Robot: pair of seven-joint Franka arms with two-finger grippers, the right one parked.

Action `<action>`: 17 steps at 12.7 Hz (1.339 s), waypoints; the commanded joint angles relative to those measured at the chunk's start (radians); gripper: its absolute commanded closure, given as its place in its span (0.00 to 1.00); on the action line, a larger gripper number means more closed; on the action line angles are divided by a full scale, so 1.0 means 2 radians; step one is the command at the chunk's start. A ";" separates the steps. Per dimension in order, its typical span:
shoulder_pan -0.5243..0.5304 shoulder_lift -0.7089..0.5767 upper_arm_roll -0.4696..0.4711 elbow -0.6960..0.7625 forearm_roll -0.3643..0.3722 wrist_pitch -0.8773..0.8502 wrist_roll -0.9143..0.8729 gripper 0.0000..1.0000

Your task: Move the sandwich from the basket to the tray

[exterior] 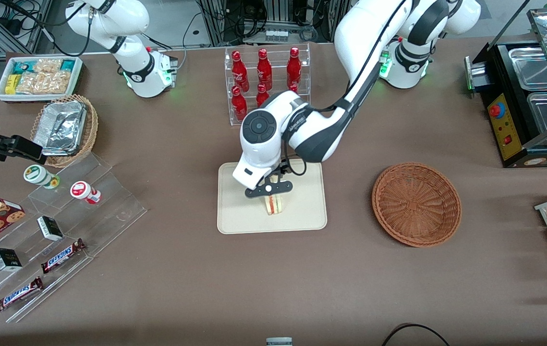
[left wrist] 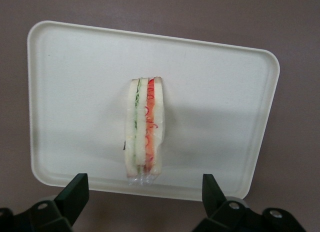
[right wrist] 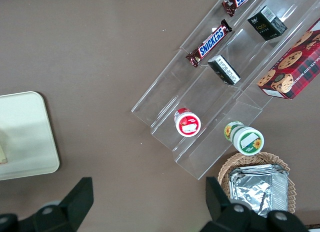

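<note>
The wrapped sandwich [exterior: 274, 205] stands on its edge on the cream tray [exterior: 235, 216], near the tray's middle. Its red, orange and green filling shows between pale bread in the left wrist view [left wrist: 145, 127], where the tray [left wrist: 75, 91] fills most of the picture. My gripper [exterior: 269, 188] hangs well above the sandwich, open, its fingers spread wide and nothing between them [left wrist: 144, 187]. The reddish-brown basket [exterior: 416, 204] sits beside the tray toward the working arm's end of the table and holds nothing.
A clear rack of red bottles [exterior: 266, 79] stands farther from the camera than the tray. Acrylic steps with snacks [exterior: 57, 230], a tan basket of foil trays [exterior: 64, 129] and a white snack box [exterior: 38, 77] lie toward the parked arm's end. A black warmer [exterior: 528, 101] stands at the working arm's end.
</note>
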 commanded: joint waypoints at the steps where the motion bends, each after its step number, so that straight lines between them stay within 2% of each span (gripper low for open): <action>1: 0.002 -0.034 0.010 -0.013 0.030 -0.044 0.020 0.00; 3: 0.030 -0.047 0.010 -0.019 0.030 -0.059 0.022 0.00; 6: 0.074 -0.118 0.010 -0.104 0.021 -0.055 0.125 0.00; 10: 0.143 -0.191 0.010 -0.182 0.007 -0.058 0.244 0.00; 17: 0.250 -0.300 0.010 -0.276 0.007 -0.085 0.409 0.00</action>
